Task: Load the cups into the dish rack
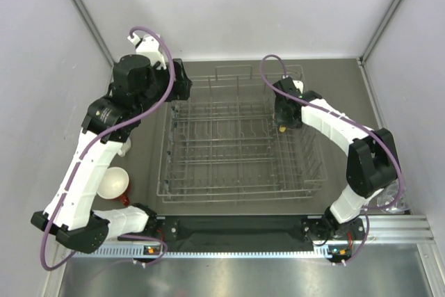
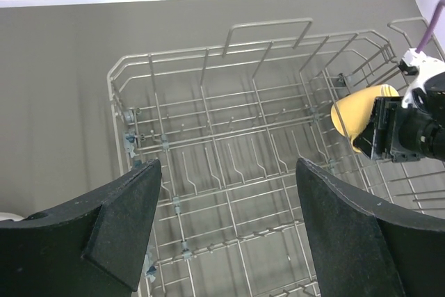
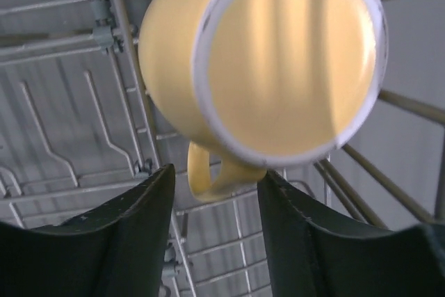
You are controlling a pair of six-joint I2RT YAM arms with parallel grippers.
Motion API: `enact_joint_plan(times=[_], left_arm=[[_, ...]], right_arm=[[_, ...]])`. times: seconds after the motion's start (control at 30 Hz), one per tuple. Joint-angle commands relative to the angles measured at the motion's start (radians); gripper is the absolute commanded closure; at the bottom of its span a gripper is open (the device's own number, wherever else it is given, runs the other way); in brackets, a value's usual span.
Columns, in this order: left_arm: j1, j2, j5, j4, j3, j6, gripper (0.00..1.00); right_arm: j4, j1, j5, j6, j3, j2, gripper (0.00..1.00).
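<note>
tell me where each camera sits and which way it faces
Top external: above and behind the robot, looking down on the dish rack; left arm and right arm show.
Left wrist: on the left arm, looking across the rack; the open left pincer frames it.
Right wrist: on the right arm, looking into the rack; the right pincer is letting go of the yellow mug.
Shared: both wrist views show the yellow mug.

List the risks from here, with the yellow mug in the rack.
1. The right gripper is letting go of the yellow mug's handle, with the mug sideways in the dish rack. It could swivel or slip on the wires.
2. The mug rests close to wires on the rack's right side and could catch on them if moved.
3. The left arm overhangs a white and red cup. A careless move could knock it.
</note>
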Motion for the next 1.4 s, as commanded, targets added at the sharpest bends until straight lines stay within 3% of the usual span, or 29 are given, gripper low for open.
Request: enact_joint_plan(times=[0.0, 0.2, 0.3, 0.57, 0.83, 0.97, 1.07, 1.2, 1.37], left_arm=[[0.008, -0.005, 0.005, 0.012, 0.009, -0.012, 0.17], [0.009, -0.005, 0.013, 0.001, -0.022, -0.065, 0.18], [0.015, 0.011, 0.037, -0.044, -0.027, -0.168, 0.20], [0.018, -0.014, 0.206, -0.200, -0.125, -0.377, 0.25], [0.031, 0.012, 0.060, -0.461, -0.036, -0.450, 0.26], [0.044, -0.027, 0.002, -0.427, -0.103, -0.534, 0.34], [0.057, -0.076, -0.082, -0.407, -0.140, -0.610, 0.35], [0.103, -0.071, -0.206, -0.432, -0.056, -0.583, 0.31], [0.205, 0.070, -0.170, -0.495, 0.085, -0.379, 0.32]], right_arm=[[-0.028, 0.008, -0.042, 0.001, 0.005, -0.081, 0.48], [-0.088, 0.077, -0.156, -0.045, 0.070, -0.118, 0.43], [-0.144, 0.106, -0.206, -0.084, 0.107, -0.144, 0.40], [-0.206, 0.141, -0.458, -0.103, 0.082, -0.252, 0.36], [-0.182, 0.186, -0.576, -0.071, -0.010, -0.399, 0.36], [-0.174, 0.204, -0.623, -0.063, -0.048, -0.479, 0.35], [-0.177, 0.219, -0.627, -0.059, -0.077, -0.534, 0.34], [-0.172, 0.248, -0.628, -0.042, -0.114, -0.609, 0.33], [-0.198, 0.256, -0.613, -0.101, -0.099, -0.638, 0.31]])
